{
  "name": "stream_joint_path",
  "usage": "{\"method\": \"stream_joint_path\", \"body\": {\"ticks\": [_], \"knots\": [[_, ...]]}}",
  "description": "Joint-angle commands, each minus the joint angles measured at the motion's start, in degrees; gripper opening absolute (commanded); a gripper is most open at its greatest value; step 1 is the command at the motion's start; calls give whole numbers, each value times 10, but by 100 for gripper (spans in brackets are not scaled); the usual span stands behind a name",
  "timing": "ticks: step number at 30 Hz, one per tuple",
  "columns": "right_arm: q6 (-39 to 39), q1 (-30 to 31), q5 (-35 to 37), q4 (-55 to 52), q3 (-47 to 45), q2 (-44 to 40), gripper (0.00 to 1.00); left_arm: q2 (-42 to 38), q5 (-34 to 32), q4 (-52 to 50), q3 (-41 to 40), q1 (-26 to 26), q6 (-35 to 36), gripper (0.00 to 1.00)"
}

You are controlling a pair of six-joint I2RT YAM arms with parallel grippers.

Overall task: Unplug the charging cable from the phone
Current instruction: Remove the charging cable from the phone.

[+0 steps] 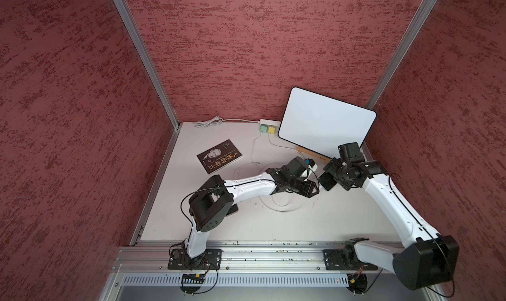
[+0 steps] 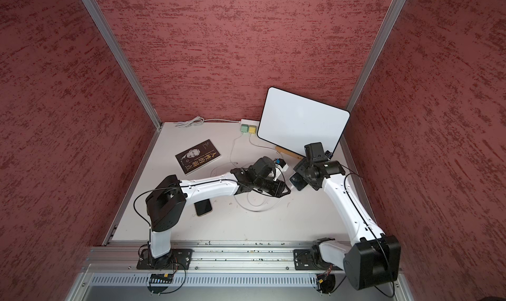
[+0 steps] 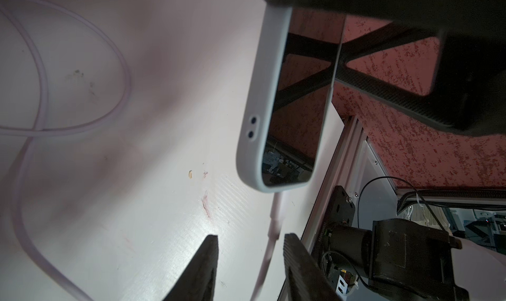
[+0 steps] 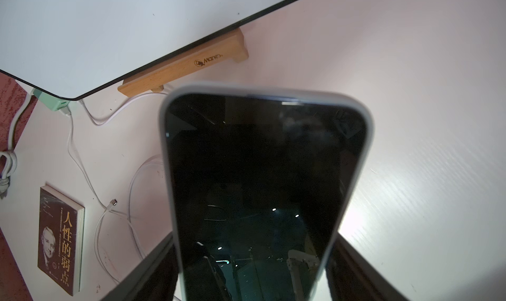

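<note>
So that the cable (image 3: 274,217) can be pulled free, the phone (image 4: 262,190) is clamped near the whiteboard (image 1: 325,121) by the right gripper (image 4: 254,261), while that cable is straddled by the parted jaws of the left gripper (image 3: 250,238).

The phone (image 4: 262,190) has a glossy black glass screen that reflects the room, and a matt pale case (image 3: 254,108) that looks rubbery. The charging cable (image 3: 275,225) is smooth pale plastic. The table (image 3: 164,204) is matt white, with fine ribs and small scratches. The whiteboard (image 4: 109,26) is glossy, its stand (image 4: 186,67) is smooth light wood. The walls (image 1: 246,39) look rough. The shell of my left arm (image 1: 246,187) is shiny white plastic.
</note>
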Motion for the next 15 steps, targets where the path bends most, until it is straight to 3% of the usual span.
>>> {"method": "stream_joint_path", "body": {"ticks": [1, 3, 10, 15], "knots": [[1, -3, 6, 23, 16, -20, 38, 16, 8, 7, 14, -3, 5, 46], [1, -3, 6, 23, 16, -22, 38, 18, 9, 7, 14, -4, 4, 44], [2, -3, 8, 25, 14, -23, 36, 19, 12, 3, 21, -3, 8, 13], [-1, -4, 10, 27, 14, -20, 34, 17, 11, -2, 23, -2, 12, 9]]}}
